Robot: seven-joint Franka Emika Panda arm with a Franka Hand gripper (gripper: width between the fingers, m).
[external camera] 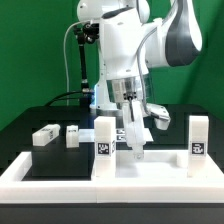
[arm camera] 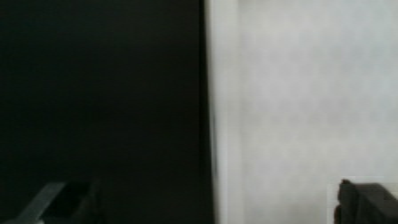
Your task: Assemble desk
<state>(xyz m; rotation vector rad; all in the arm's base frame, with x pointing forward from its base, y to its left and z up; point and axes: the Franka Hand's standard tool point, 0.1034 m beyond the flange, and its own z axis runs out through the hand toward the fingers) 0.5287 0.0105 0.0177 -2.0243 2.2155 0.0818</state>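
1. Toward the exterior view's left, two loose pieces of the desk lie on the black bench [external camera: 60, 158]: the far-left leg block [external camera: 44, 136] and, just beside it, the second leg block [external camera: 72, 135]. Both lie on their sides, apart from everything else. I read that as parked within reach for fitting later.
2. Next comes the left upright leg block [external camera: 103, 140], standing on end with a black-and-white tag facing the camera. It seems to stand at a corner of the slab [external camera: 160, 165], so I judge it fitted, though how firmly cannot be told.
3. That slab is wide, flat and plain white, lying low and tucked against the raised white rim [external camera: 110, 190]. The rim likely braces it so it neither slides nor turns while legs go in.
4. Over the slab, just right of that leg, the claw [external camera: 132, 150] hangs low with its jaws wide apart and nothing between them. In the wrist view both fingers [arm camera: 50, 200] show dark at the picture's corners, above a straight slab edge where white meets the black bench.
5. At the exterior view's right, the right upright leg block [external camera: 198, 135] stands the same way, tag forward, well apart from its twin. With two legs loose, I judge that two corners are left to fill.
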